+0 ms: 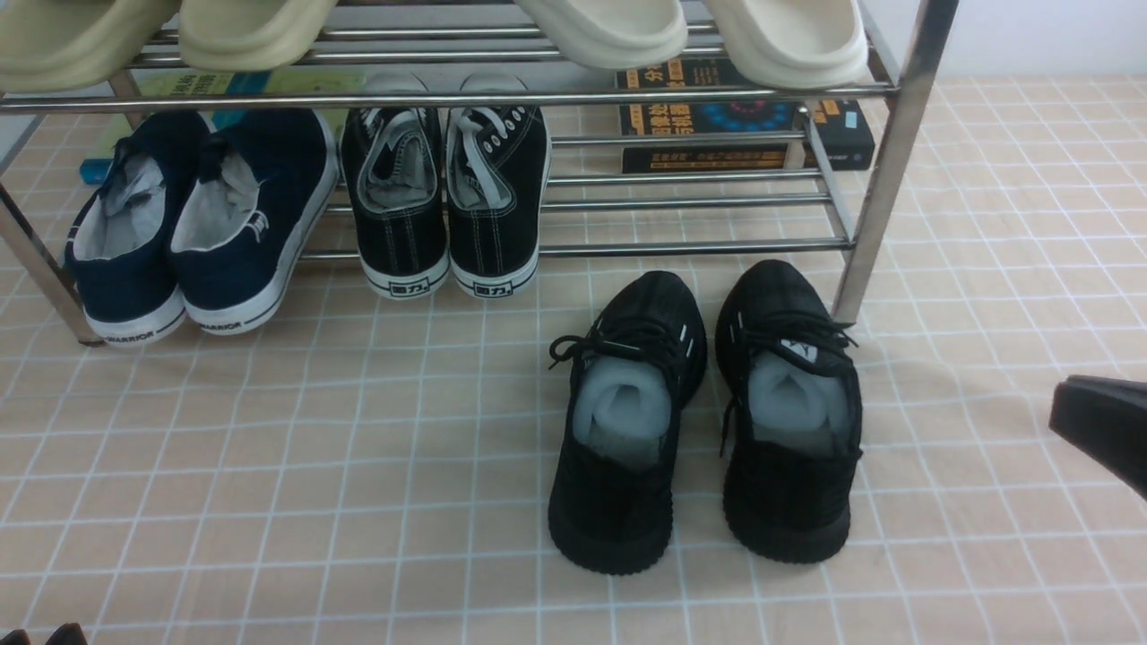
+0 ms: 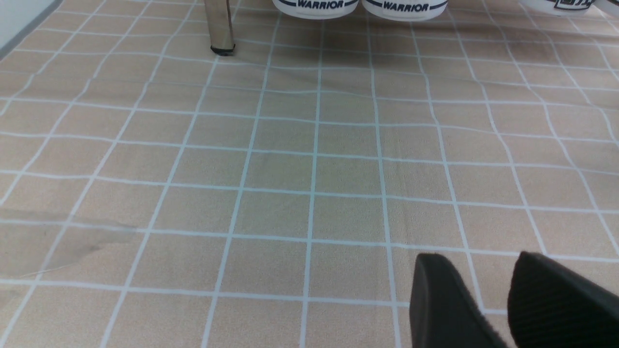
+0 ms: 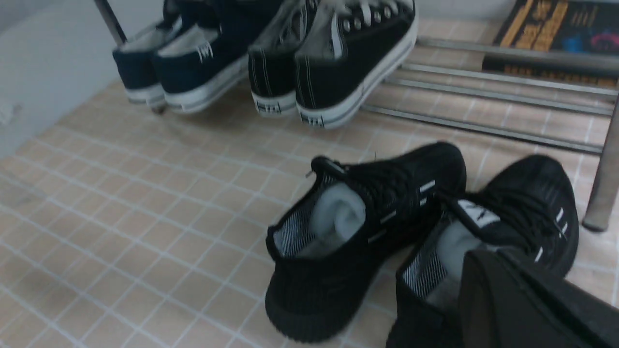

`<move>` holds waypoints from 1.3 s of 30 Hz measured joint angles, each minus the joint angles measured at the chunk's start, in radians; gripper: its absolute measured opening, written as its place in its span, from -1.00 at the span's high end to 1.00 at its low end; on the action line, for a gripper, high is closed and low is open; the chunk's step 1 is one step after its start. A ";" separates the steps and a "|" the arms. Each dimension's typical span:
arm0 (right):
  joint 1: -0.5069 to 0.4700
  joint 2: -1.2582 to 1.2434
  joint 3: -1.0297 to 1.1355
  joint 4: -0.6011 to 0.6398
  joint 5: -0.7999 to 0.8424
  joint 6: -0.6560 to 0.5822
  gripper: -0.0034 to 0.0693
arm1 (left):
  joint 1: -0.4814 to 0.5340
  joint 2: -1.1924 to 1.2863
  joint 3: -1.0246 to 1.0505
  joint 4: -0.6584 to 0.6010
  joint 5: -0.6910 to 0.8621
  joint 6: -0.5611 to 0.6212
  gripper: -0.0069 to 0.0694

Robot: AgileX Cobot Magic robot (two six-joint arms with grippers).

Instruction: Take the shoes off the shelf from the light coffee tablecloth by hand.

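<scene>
The pair of all-black knit shoes stands on the light coffee tablecloth (image 1: 314, 448), just in front of the shelf (image 1: 887, 152). The left shoe (image 1: 627, 430) and the right shoe (image 1: 789, 421) lie side by side with their toes toward the shelf. They also show in the right wrist view, the left shoe (image 3: 338, 251) and the right shoe (image 3: 522, 212). My right gripper (image 1: 1066, 408) hangs to the right of the pair, shut and empty; in its wrist view (image 3: 476, 270) it sits over the right shoe's heel. My left gripper (image 2: 478, 258) is open and empty over bare cloth at the near left (image 1: 45, 634).
On the lower tier stand navy white-soled slip-ons (image 1: 197, 224) and black canvas sneakers (image 1: 444, 197), and dark books (image 1: 744, 125) lie behind the lower bars at the right. Pale slippers (image 1: 609, 31) sit on the top tier. A chrome leg (image 2: 218, 26) stands ahead of the left gripper.
</scene>
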 joint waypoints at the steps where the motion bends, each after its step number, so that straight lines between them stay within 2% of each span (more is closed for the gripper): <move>1: 0.000 -0.005 0.014 0.000 -0.024 0.000 0.94 | 0.000 0.000 0.000 0.000 0.000 0.000 0.19; 4: 0.000 -0.032 0.116 0.001 -0.169 0.000 0.94 | 0.000 0.000 0.000 0.000 0.000 0.000 0.19; 6: 0.000 -0.034 0.151 0.003 -0.195 0.000 0.93 | 0.000 0.000 0.000 0.000 0.000 0.000 0.19; 26: -0.010 -0.059 0.217 -0.004 -0.172 -0.008 0.90 | 0.000 0.000 0.000 0.000 0.000 0.000 0.19; 31: -0.147 -0.183 0.278 -0.005 -0.073 -0.082 0.89 | 0.000 0.000 0.000 0.000 0.000 0.000 0.19; 32: -0.216 -0.238 0.306 -0.005 -0.033 -0.112 0.88 | 0.000 0.000 0.000 0.000 0.000 0.000 0.19; 39: -0.482 -0.469 0.431 -0.003 0.134 -0.191 0.86 | 0.000 0.000 0.000 0.000 0.000 0.000 0.19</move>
